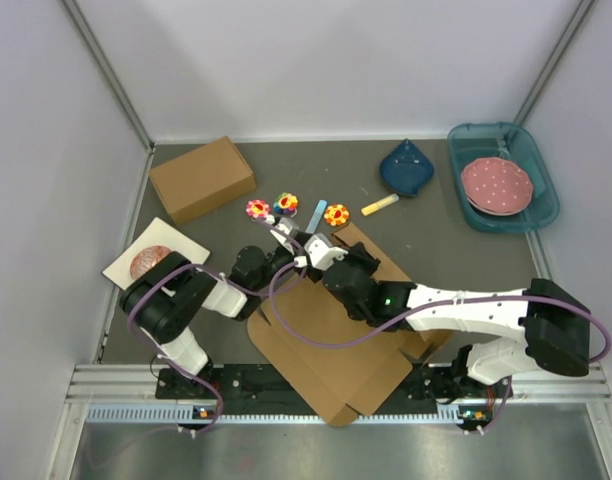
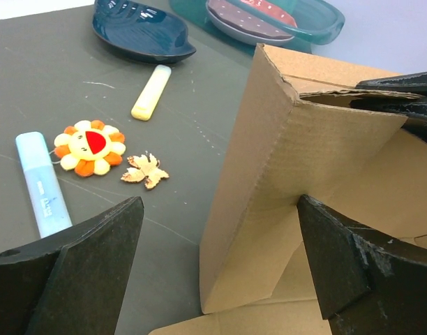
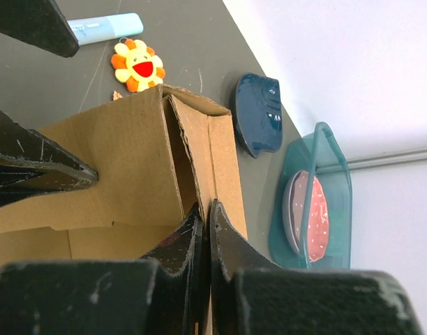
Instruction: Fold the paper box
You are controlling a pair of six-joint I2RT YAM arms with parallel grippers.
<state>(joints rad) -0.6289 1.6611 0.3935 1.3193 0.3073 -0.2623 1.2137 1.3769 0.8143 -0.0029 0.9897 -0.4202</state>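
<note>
— so, where does the paper box (image 1: pixel 331 350) sit right now?
— at about 6 o'clock on the table, close to the arm bases. it is mostly a flat sheet, with one corner wall raised at its 12 o'clock end.
— and the claws?
— the left gripper (image 2: pixel 217 209) is spread wide, one finger on either side of that raised corner, clamping nothing. the right gripper (image 3: pixel 205 213) is shut tight, its tips closed on the top edge of the wall, one on each side.
— how would you do this step well?
— i judge the wall is being stood up and squared. let the right tips hold the top edge, bring the left fingers in low at the corner, and close slowly so the cardboard bends on its score, not across the panel. mind the flower toy (image 2: pixel 88 148) and the blue marker (image 2: pixel 42 188), near at 9 o'clock of the corner in the left wrist view.
— any writing?
— the marker carries small print, too blurred to read. the cardboard looks plain, with no brand or label visible.
</note>
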